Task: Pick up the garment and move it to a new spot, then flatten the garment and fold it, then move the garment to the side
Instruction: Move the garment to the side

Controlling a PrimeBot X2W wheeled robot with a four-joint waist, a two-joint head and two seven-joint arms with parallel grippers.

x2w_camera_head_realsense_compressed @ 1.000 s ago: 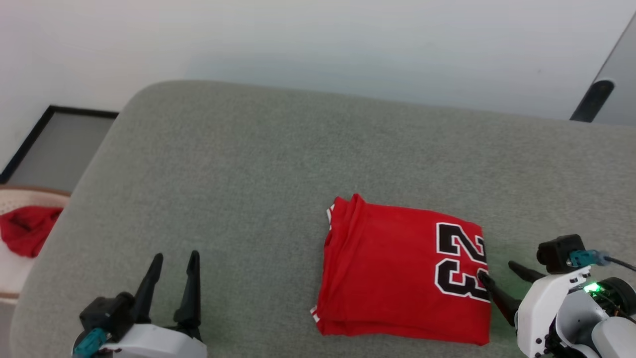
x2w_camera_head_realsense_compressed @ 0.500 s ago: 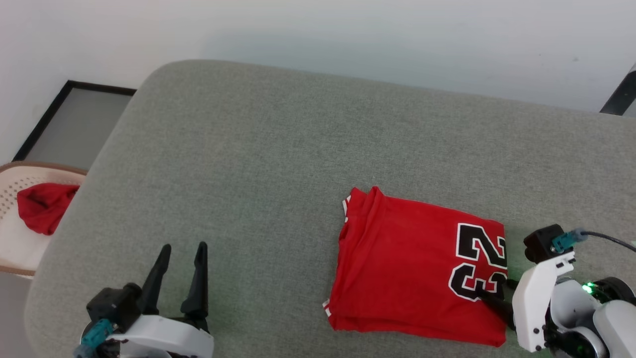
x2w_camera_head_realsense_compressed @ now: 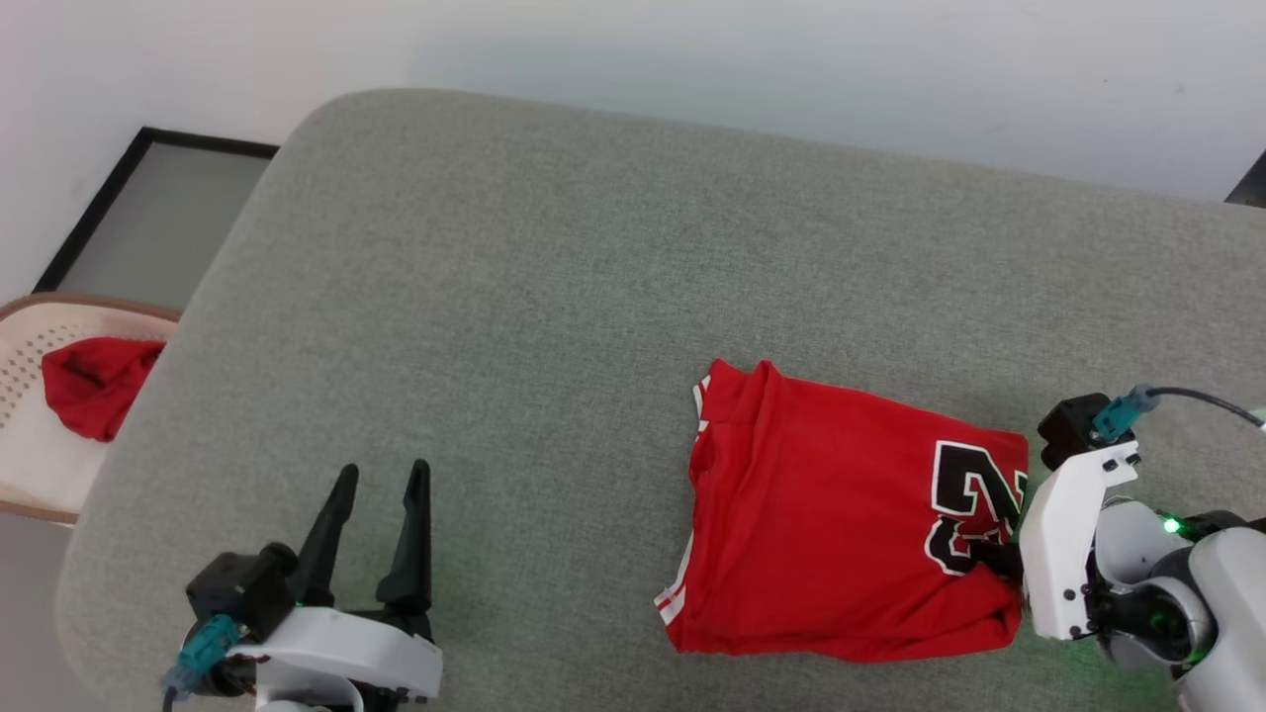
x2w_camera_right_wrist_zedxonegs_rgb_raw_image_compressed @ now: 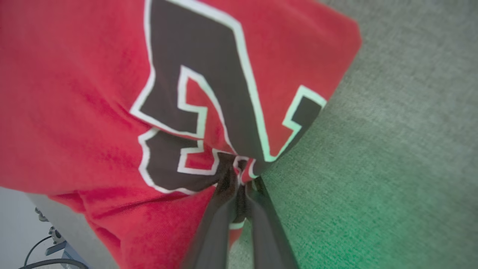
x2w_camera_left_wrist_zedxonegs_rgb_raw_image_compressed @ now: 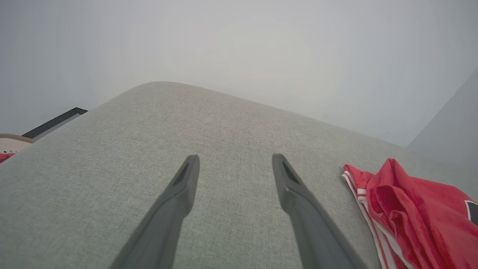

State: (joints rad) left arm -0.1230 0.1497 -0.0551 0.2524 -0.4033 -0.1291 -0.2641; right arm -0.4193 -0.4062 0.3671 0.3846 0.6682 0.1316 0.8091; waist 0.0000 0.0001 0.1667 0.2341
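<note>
Grey woven cushion (x2w_camera_head_realsense_compressed: 554,297) carries the folded red jersey shirt with black-and-white numerals (x2w_camera_head_realsense_compressed: 831,534) at four o'clock. Right gripper (x2w_camera_right_wrist_zedxonegs_rgb_raw_image_compressed: 241,175) pinches its numbered three-o'clock edge; left gripper (x2w_camera_head_realsense_compressed: 384,468), at seven o'clock, stands spread, empty. Light, limp cloth: it will likely sag, so gripping all layers seems wise.

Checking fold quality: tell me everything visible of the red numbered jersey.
The red jersey-style shirt of thin knit cloth lies folded into a rough rectangle on the grey fabric cushion. A white-edged black number shows near its right edge; red-and-white striped trim peeks out at the left. The right hand is pinched shut on the right edge, bunching the cloth there.
</note>
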